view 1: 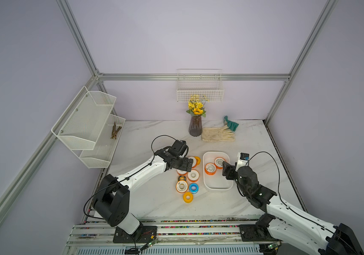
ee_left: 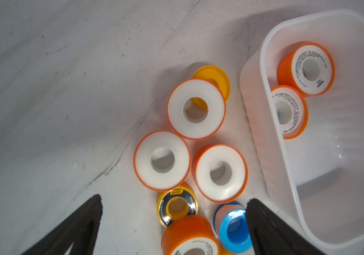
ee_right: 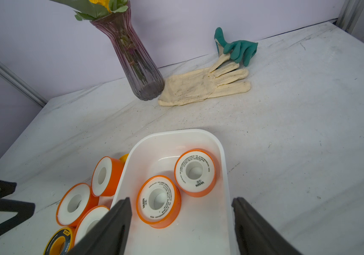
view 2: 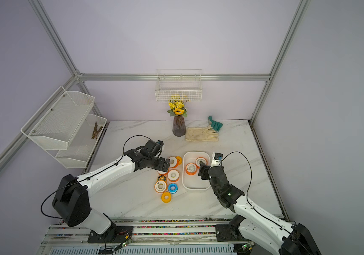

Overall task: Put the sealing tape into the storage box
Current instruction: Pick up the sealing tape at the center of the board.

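Right wrist view shows two orange tape rolls (ee_right: 158, 201) lying in the white box (ee_right: 220, 141). My right fingers (ee_right: 119, 220) are apart and empty over it. My left fingers (ee_left: 262, 220) are wide apart over eight loose rolls (ee_left: 162, 160) on the surface (ee_left: 44, 88).

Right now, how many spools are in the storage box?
2. Far orange spool by the storage box end wall; near orange spool beside it. None seems hidden.
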You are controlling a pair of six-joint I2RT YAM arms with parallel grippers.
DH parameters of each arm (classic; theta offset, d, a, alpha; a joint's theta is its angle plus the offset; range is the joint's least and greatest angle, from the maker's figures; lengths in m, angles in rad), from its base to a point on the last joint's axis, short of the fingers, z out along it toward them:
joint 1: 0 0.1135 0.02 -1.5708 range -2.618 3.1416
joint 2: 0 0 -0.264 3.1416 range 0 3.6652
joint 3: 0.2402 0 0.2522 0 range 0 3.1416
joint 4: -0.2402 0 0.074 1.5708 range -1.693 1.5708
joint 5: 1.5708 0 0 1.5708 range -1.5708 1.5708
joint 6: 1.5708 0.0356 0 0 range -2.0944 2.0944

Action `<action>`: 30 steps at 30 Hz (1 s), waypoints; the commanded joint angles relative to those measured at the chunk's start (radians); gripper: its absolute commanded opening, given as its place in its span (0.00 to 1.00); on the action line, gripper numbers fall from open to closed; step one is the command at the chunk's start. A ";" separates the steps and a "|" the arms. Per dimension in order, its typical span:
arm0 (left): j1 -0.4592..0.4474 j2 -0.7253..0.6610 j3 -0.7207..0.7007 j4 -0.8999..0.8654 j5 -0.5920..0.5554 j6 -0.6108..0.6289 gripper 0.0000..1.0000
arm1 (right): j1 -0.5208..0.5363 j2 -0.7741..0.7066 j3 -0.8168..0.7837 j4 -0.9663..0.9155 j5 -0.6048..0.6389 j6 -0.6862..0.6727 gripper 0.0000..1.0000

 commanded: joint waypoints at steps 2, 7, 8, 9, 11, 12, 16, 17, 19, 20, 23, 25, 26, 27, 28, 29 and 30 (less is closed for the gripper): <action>0.001 0.085 0.096 0.102 0.079 0.086 1.00 | -0.003 -0.020 -0.012 0.035 0.020 0.011 0.78; 0.007 0.172 0.162 0.115 0.120 0.076 1.00 | -0.004 -0.019 -0.012 0.036 0.020 0.011 0.78; 0.009 0.180 0.163 0.124 0.121 0.075 1.00 | -0.004 -0.019 -0.012 0.036 0.020 0.012 0.78; 0.012 0.190 0.164 0.130 0.130 0.076 1.00 | -0.004 -0.019 -0.014 0.036 0.020 0.012 0.78; 0.020 0.210 0.171 0.130 0.141 0.074 1.00 | -0.004 -0.021 -0.014 0.036 0.019 0.012 0.78; 0.024 0.220 0.173 0.132 0.143 0.072 1.00 | -0.003 -0.021 -0.014 0.036 0.019 0.012 0.78; 0.040 0.251 0.176 0.138 0.163 0.064 1.00 | -0.004 -0.018 -0.014 0.036 0.019 0.012 0.78; 0.042 0.259 0.178 0.139 0.168 0.063 1.00 | -0.003 -0.016 -0.014 0.038 0.017 0.012 0.78; 0.043 0.270 0.175 0.150 0.176 0.064 1.00 | -0.003 -0.014 -0.010 0.036 0.019 0.013 0.78; 0.044 0.275 0.174 0.156 0.171 0.067 1.00 | -0.003 -0.012 -0.010 0.035 0.020 0.013 0.78; 0.046 0.296 0.177 0.158 0.166 0.070 1.00 | -0.003 -0.012 -0.010 0.035 0.020 0.013 0.78; 0.050 0.308 0.177 0.162 0.166 0.070 1.00 | -0.004 -0.010 -0.009 0.035 0.020 0.013 0.78; 0.050 0.313 0.175 0.165 0.167 0.069 1.00 | -0.004 -0.010 -0.009 0.035 0.020 0.013 0.78; 0.054 0.320 0.175 0.170 0.170 0.069 1.00 | -0.003 -0.010 -0.009 0.035 0.020 0.013 0.78; 0.056 0.325 0.175 0.175 0.177 0.065 1.00 | -0.004 -0.010 -0.009 0.035 0.020 0.013 0.78; 0.058 0.330 0.173 0.178 0.180 0.062 1.00 | -0.004 -0.010 -0.009 0.035 0.020 0.013 0.78; 0.059 0.335 0.173 0.182 0.179 0.058 1.00 | -0.003 -0.010 -0.009 0.035 0.020 0.013 0.78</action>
